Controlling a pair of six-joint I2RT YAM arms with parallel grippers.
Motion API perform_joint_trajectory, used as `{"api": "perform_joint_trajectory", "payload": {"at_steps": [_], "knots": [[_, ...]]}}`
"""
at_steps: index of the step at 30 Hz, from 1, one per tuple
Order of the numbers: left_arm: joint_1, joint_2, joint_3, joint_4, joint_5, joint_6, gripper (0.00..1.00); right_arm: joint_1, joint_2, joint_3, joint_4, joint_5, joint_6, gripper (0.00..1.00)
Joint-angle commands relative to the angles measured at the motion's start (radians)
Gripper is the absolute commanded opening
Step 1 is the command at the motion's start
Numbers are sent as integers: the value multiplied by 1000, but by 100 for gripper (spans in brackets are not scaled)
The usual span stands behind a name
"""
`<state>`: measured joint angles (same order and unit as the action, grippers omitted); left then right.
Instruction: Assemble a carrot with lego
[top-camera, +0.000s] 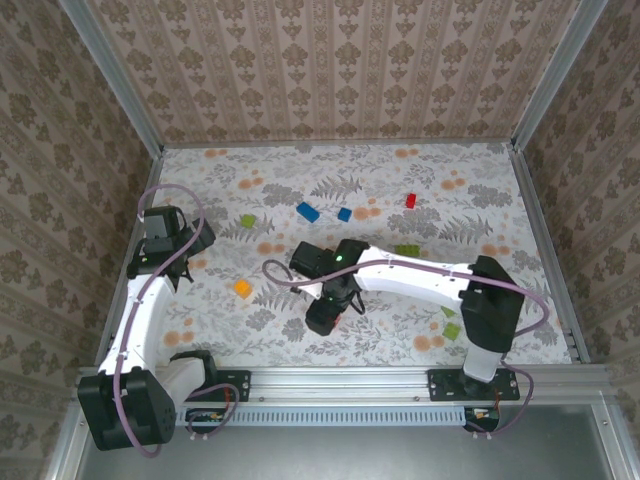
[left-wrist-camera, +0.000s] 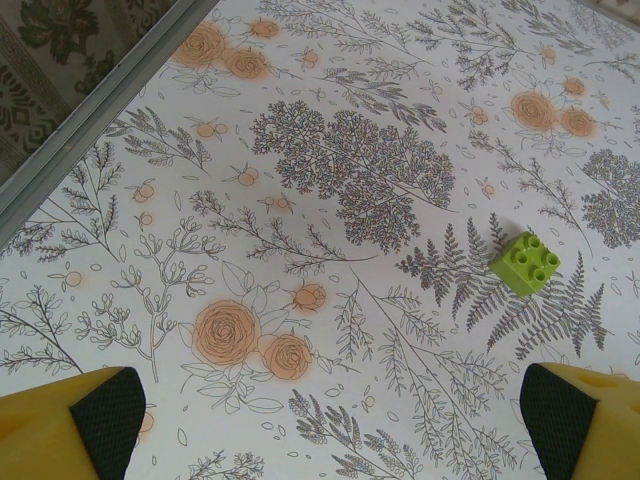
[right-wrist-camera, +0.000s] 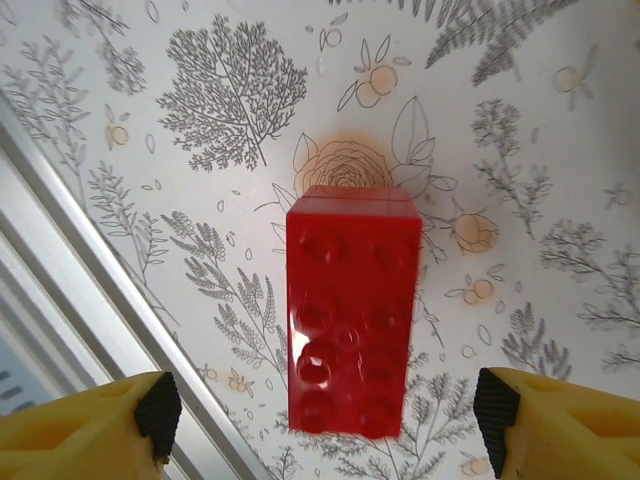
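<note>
In its wrist view the right gripper (right-wrist-camera: 327, 410), jaws apart, framed two joined red bricks (right-wrist-camera: 352, 310) untouched; the left gripper (left-wrist-camera: 332, 410), likewise apart, faced a green brick (left-wrist-camera: 525, 262).

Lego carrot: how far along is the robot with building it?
Barely begun. Done: two red bricks look joined; the orange brick, blue brick and far red brick lie apart on the table. In hand: the red pair sits between the right gripper's open fingers, ungripped; the left gripper hangs open near a green brick. Left: the rest of the stacking.
</note>
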<state>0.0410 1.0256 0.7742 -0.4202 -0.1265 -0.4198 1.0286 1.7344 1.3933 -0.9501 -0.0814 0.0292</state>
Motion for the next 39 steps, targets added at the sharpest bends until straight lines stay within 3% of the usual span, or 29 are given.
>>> {"api": "perform_joint_trajectory", "payload": {"at_steps": [1, 5, 9, 17, 23, 39], "knots": [[4, -15, 28, -6, 4, -3, 100, -53, -104, -11, -32, 55, 31, 81], [5, -18, 28, -6, 6, -3, 100, -189, -208, -33, -18, 88, 106, 81], [5, -18, 28, -5, 11, -4, 100, -337, -276, -75, -28, 215, 197, 82], [4, -16, 25, 6, 21, -8, 100, -646, -337, -300, 60, 304, 265, 82], [3, 0, 24, 23, 51, -17, 100, -860, -324, -447, 214, 224, 296, 83], [1, -10, 34, 12, 46, -14, 100, -1030, -299, -535, 257, 168, 331, 83]]}}
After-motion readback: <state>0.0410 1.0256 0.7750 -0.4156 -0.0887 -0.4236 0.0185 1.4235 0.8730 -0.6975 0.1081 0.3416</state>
